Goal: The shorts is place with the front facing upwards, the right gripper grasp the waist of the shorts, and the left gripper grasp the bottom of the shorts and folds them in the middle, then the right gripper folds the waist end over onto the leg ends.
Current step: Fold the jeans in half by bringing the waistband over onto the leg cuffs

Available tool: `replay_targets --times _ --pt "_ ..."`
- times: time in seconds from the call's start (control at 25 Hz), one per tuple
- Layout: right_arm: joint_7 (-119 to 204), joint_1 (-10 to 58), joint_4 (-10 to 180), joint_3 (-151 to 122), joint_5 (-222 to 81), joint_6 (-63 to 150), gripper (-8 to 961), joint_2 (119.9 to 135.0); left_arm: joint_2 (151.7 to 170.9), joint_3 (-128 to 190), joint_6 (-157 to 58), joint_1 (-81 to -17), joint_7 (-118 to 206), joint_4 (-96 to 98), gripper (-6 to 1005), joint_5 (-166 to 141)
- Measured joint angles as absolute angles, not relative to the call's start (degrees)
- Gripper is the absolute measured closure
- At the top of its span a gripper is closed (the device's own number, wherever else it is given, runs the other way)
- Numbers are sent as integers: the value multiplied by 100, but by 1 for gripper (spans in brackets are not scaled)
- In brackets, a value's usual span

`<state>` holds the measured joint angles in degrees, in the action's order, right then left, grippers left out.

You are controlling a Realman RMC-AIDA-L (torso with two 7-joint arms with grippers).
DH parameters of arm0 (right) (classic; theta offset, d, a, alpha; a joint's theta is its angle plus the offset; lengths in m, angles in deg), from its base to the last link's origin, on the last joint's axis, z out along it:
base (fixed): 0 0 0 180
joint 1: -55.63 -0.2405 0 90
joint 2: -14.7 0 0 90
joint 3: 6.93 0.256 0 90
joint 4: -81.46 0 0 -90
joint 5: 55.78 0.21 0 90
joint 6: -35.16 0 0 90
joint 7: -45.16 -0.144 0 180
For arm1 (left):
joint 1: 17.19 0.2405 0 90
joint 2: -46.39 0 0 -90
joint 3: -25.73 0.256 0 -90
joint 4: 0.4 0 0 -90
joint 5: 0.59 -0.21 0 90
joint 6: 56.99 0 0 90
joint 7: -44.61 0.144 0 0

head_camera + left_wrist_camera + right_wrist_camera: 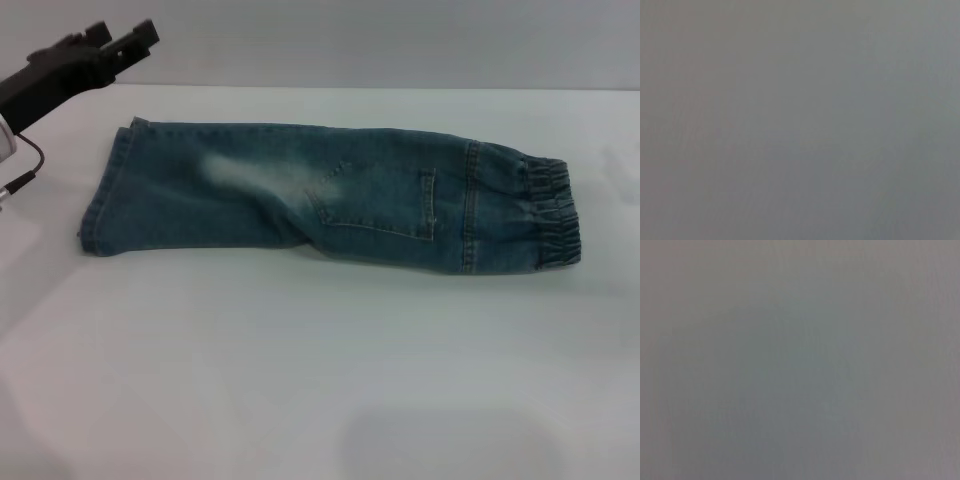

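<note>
shorts (330, 195) flat on tabletop (300, 380), already halved lengthwise, waist right, hems left | left pincer (125, 42) raised far-left, prongs wide apart, empty | right pincer unseen | next: waist over hems

White table (300, 380) evenly lit; plain grey wall (400, 40) behind

The shorts (330, 195) lie flat on the table (300, 380), folded lengthwise, with the waist (552, 214) at the right and the leg ends (108, 190) at the left. The left gripper (125, 42) hangs above the table's far left corner, behind the leg ends and apart from them.
</note>
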<state>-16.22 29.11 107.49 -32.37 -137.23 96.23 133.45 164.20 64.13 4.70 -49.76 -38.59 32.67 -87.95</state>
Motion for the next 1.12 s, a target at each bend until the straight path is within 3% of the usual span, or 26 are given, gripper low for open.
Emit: replay_targets --times 0.76,0.96,1.12 --pt "-1169 2999 10850 -3542 -12855 10352 382 13292 16425 6413 2375 -4564 -1216 2057 197 -6409" --pt "-2866 2992 11758 -3859 -14097 10342 383 13182 16425 6445 2310 -4534 -1190 2042 197 -6404" --pt "-4718 2820 12643 -3916 -15788 10621 382 13007 16425 6453 2231 -4547 -1182 2020 197 -6412"
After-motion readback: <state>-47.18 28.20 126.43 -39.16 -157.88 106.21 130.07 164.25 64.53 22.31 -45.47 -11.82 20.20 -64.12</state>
